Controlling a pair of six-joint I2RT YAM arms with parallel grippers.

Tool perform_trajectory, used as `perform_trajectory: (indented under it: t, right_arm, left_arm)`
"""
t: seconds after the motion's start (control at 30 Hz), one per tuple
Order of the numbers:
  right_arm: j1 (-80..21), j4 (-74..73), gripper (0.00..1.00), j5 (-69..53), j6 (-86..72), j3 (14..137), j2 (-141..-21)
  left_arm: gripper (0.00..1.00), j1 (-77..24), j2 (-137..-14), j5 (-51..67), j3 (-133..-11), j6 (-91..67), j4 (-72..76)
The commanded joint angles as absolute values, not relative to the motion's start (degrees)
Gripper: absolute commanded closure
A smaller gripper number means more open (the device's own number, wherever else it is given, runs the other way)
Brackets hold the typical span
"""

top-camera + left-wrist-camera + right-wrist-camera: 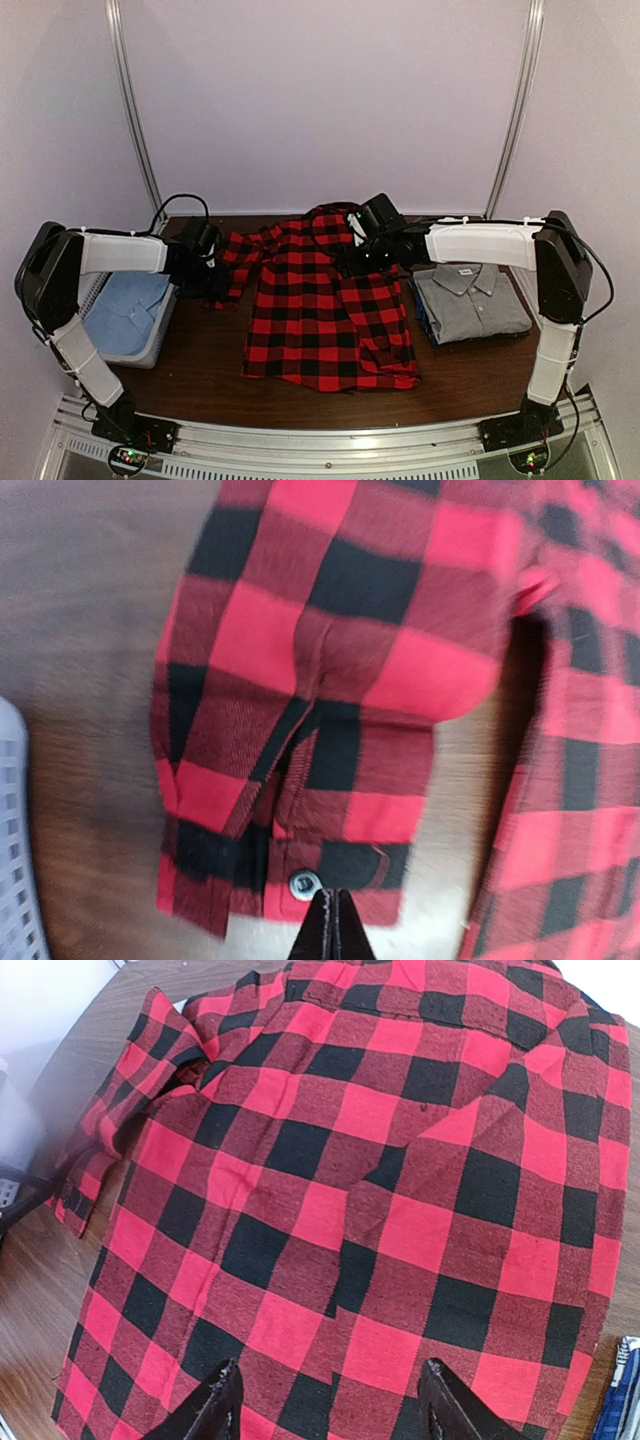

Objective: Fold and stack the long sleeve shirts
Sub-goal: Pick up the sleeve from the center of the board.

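Flannel shirt [325, 310]: left end effector [335, 925] closed on its cuff [290, 880] hem; right end effector [330, 1402] open, empty, above it. Shallow bite may slip.

- My top camera sits high above the near edge of the tabletop [200, 380], looking down and forward to the back wall [320, 100].
- My left wrist camera looks straight down, very near the flannel's [330, 660] cuff [220, 880], with its own jaws at the bottom edge.
- My right wrist camera looks down at a slant, near the flannel's back.
- All three views share the flannel.
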State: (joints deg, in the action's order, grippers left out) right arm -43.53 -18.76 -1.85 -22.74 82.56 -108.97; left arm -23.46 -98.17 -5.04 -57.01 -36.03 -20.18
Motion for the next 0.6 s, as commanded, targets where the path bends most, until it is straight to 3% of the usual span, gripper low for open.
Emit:
perform_trajectory:
  t: [0.0,0.23,0.33,0.57]
  right_arm:
    - [-44.33,-19.5,0.39,-0.26,-23.29,84.83,-109.18]
    - [-44.95,-20.44,0.39,-0.26,-23.16,86.24,-110.31]
    - [-45.08,-20.72,0.39,-0.26,-23.11,85.95,-110.09]
    - [-45.15,-20.59,0.39,-0.26,-23.2,84.31,-108.9]
  left_arm:
    - [0.98,-23.55,-91.38,-4.11,-56.87,-35.95,-20.9]
    - [0.57,-21.86,-94.02,-6.12,-60.51,-34.51,-24.05]
    - [0.51,-20.9,-97.4,-4.28,-61.48,-33.14,-22.74]
    - [0.49,-20.65,-103.45,-2.76,-62.62,-31.82,-21.27]
